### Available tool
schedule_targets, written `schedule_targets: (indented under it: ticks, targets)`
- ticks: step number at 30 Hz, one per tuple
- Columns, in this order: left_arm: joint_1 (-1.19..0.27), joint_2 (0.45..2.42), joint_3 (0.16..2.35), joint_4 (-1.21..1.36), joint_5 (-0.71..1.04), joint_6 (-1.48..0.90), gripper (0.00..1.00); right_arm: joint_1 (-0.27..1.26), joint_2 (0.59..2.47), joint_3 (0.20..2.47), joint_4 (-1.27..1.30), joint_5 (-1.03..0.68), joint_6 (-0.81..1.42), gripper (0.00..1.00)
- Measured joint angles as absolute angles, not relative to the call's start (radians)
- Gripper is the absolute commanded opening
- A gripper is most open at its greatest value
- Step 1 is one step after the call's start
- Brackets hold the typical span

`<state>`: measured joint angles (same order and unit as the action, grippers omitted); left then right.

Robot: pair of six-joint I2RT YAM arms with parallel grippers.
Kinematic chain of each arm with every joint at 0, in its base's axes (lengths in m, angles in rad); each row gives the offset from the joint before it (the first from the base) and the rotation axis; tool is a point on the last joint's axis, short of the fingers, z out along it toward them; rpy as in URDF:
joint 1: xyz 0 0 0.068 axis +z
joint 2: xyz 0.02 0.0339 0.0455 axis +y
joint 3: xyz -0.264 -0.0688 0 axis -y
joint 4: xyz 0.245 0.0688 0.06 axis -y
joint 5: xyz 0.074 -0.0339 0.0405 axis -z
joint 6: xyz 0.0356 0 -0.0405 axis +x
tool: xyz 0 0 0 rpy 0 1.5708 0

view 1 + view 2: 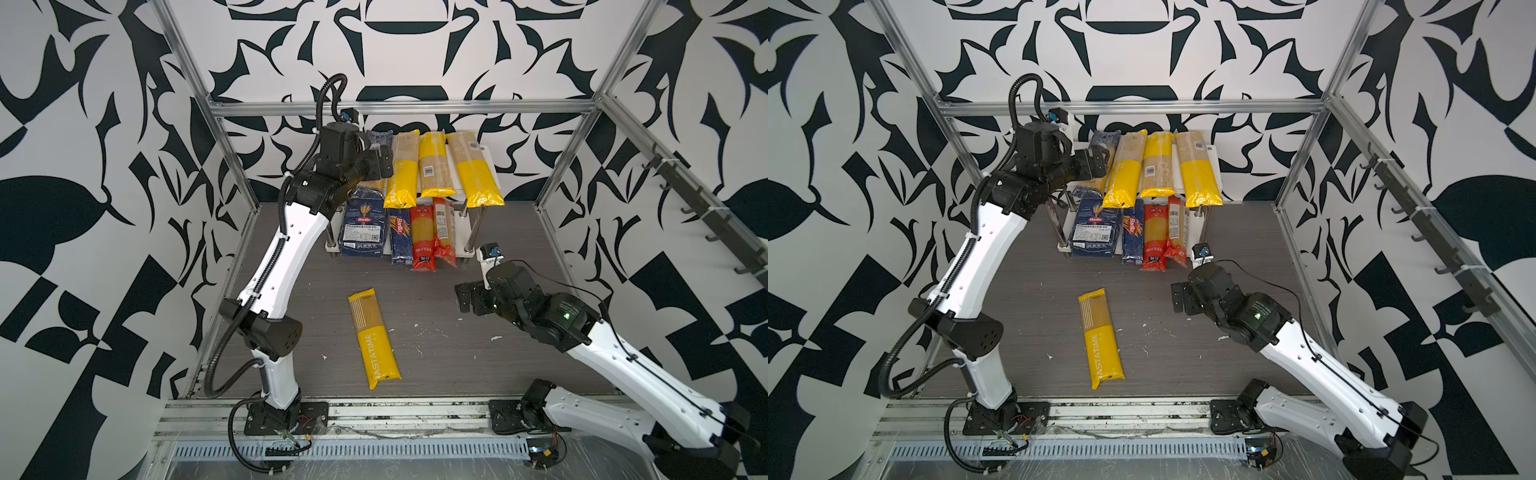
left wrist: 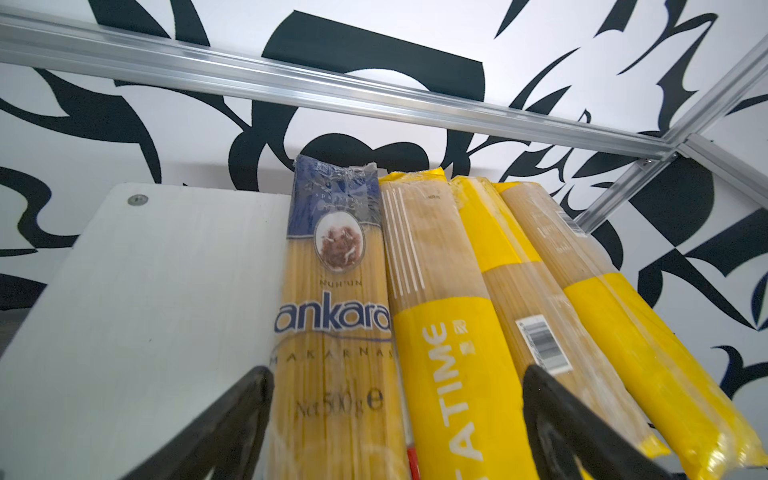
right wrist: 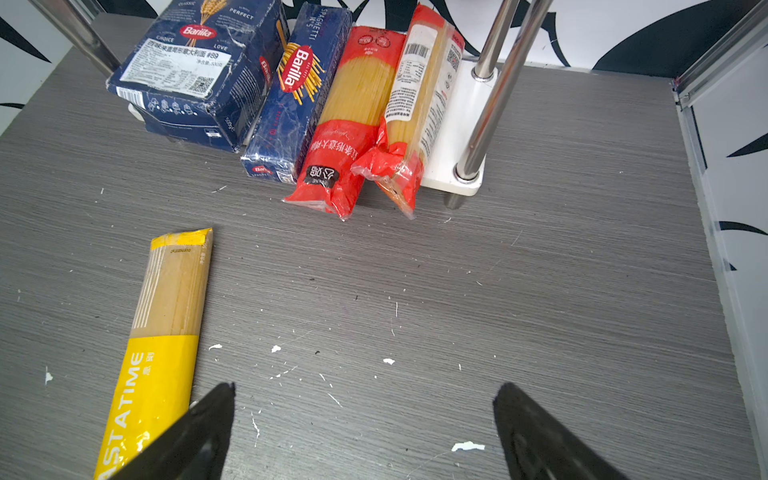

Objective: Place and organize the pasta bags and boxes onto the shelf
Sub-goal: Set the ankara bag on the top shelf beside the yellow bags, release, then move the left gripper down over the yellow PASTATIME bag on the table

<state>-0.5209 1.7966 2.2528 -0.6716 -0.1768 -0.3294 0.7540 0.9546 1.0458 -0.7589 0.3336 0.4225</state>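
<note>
Left wrist view shows the left hand [image 2: 397, 374] spread wide over the ankara bag [image 2: 332, 291], gripping nothing.

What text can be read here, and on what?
"ankara", "NUH'UN", "Net 500g": dark-blue bag on the shelf.
"ATIME", partly hidden: shelved yellow bag.
"PASTATIME": loose yellow bag on the table.
"Barilla", "#89": wide box.
"Barilla", "SPAGHETTI": narrow box.
Red bags: print too small to read.
</note>
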Motion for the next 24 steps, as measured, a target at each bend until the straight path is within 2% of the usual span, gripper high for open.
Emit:
schedule_targets:
  ticks: [12,16,24]
  targets:
    - [-0.665,1.313,1.519,-0.505,-0.319,-0.384,0.99,0.754,0.955,1.039,-0.757,0.305,0.431,1.0]
    - [-0.759,1.176,1.299,-0.496,-0.403,-0.45,1.0,0.754,0.955,1.031,-0.749,0.287,0.443,1.0]
    - [-0.979,1.089,0.987,-0.52,-0.552,-0.631,0.99,0.754,0.959,0.988,-0.726,0.249,0.468,1.0]
